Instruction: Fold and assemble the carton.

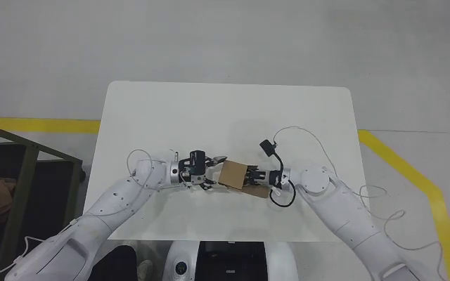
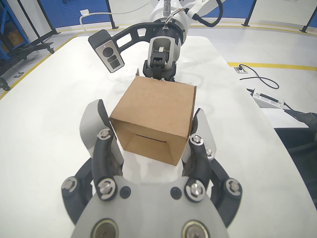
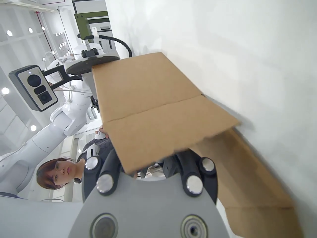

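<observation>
White table [image 1: 176, 112], carton [image 1: 234, 174], left gripper [image 2: 149, 107] part shut, gripping one end, right gripper [image 2: 159, 76] seemingly pinching the other.

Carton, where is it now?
In the top view the carton lies on the table toward the robot, between the part-shut left gripper, gripping its open end, and the right gripper at its other end.

There is one brown cardboard carton [image 1: 235, 173]. Two hands are at it: one left hand [image 2: 149, 112] and one right hand [image 2: 160, 76]. There are two black wrist cameras, the right arm's camera [image 2: 109, 50] and the left arm's camera [image 3: 37, 87]. One white surface [image 1: 281, 112] carries the carton. Two yellow floor stripes run beside it, the left stripe [image 1: 49, 125] and the right stripe [image 1: 394, 158].
</observation>
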Action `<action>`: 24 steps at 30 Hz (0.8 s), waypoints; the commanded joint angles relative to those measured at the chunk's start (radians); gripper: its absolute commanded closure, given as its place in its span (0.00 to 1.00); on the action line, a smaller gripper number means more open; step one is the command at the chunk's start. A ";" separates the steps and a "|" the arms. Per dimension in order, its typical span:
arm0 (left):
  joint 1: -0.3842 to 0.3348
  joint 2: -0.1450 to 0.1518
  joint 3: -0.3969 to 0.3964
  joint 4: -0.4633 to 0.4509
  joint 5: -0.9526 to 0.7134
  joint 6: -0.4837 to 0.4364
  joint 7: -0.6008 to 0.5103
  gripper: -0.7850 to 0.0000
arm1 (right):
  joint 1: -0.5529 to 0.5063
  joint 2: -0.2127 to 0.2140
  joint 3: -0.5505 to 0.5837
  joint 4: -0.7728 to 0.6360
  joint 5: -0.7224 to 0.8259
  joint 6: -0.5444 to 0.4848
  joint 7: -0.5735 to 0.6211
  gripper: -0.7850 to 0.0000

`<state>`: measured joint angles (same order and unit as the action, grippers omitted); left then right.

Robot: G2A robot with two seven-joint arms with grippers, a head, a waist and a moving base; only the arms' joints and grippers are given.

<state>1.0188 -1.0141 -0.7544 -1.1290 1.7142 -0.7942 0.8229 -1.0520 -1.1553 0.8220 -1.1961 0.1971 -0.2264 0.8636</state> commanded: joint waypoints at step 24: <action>0.011 0.008 -0.014 -0.012 0.007 -0.004 0.018 0.23 | -0.180 0.113 0.273 -0.375 -0.343 0.327 -0.019 1.00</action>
<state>1.0300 -1.0065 -0.7681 -1.1406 1.7217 -0.7964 0.8401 -1.2344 -1.0417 1.0962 -1.5745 -0.1413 0.1054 0.8543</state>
